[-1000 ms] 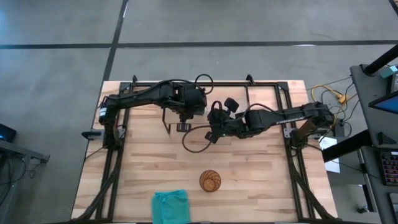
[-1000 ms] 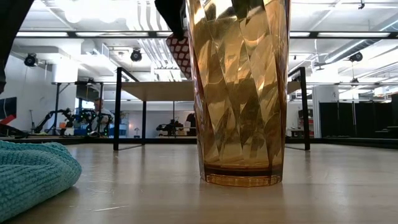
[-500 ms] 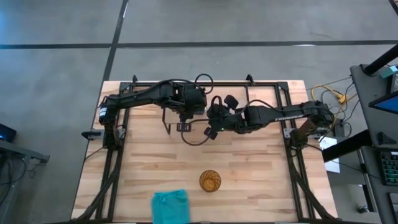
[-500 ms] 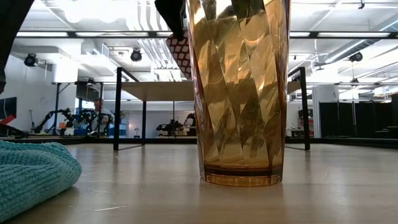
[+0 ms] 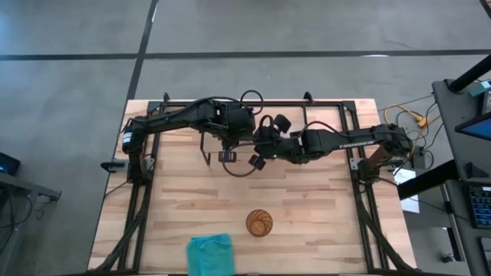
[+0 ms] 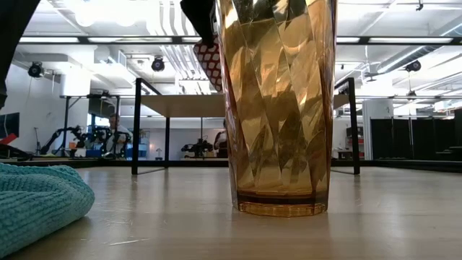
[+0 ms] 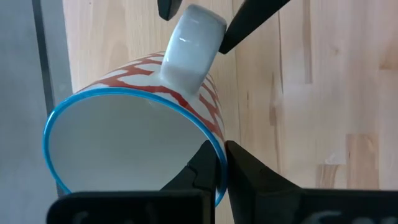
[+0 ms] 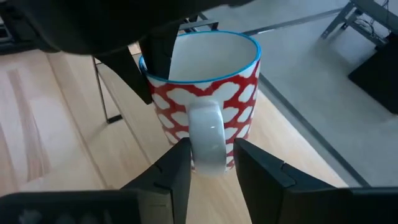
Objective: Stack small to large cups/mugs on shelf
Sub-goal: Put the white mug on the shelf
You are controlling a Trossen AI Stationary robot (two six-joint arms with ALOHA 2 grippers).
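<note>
A white mug with a red pattern, blue rim and white handle [image 7: 134, 118] is held in the air by my left gripper [image 5: 227, 153], above the level of the shelf board [image 6: 180, 105]. My right gripper [image 8: 211, 171] is open, one finger on each side of the mug's handle [image 8: 207, 134]; I cannot tell whether they touch it. The amber ribbed tumbler [image 5: 259, 223] stands on its base on the table near the front and fills the low view [image 6: 278, 108]. The small clear glass is not visible. My left gripper pinches the mug's rim [image 7: 219, 152] on the side next to the handle, one finger inside the mug and one outside. The mug is lifted clear and tilted, and its handle [image 7: 189, 43] points away from the gripper toward my right gripper.
A teal cloth [image 5: 210, 251] lies at the table's near edge, left of the tumbler, and also shows in the low view [image 6: 36, 206]. The shelf's black wire legs [image 6: 136, 130] stand behind the tumbler. Both arms meet over the table's middle.
My right gripper has moved a little toward the table's far edge, closing in on the mug held by my left gripper. The tumbler and cloth have stayed in place.
</note>
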